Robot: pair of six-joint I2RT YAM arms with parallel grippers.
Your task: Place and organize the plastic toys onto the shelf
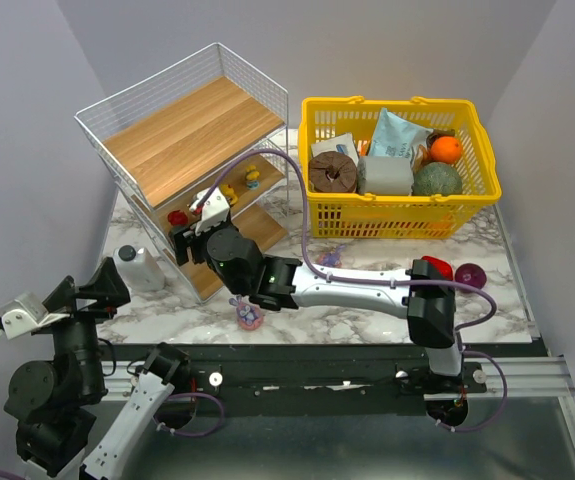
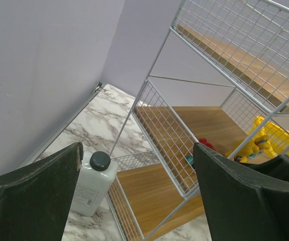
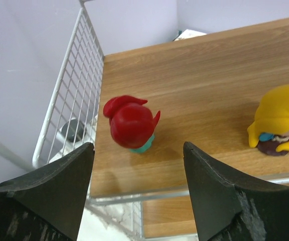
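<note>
Red and glossy, the small red toy stood upright on the middle board of the shelf, just ahead of your right gripper and centred in its gap, touching neither finger. Your jaws stood apart with nothing clamped, so I judged the step in hand to be letting go and backing out. To do that well, you needed to draw straight back along the line of the fingers, not sideways: the toy sat on a narrow teal base and looked easy to tip with a brush from either pad. To the gripper's left, the wire side of the rack was near, leaving little room to swing that way. To its right, a yellow toy stood on the same board, well apart from the red one, and the space between them looked fit for further pieces. Back along the arm, down on the table, a pink-and-purple toy lay waiting. Your left gripper hung wide open and empty, a white bottle below it beside the rack.
</note>
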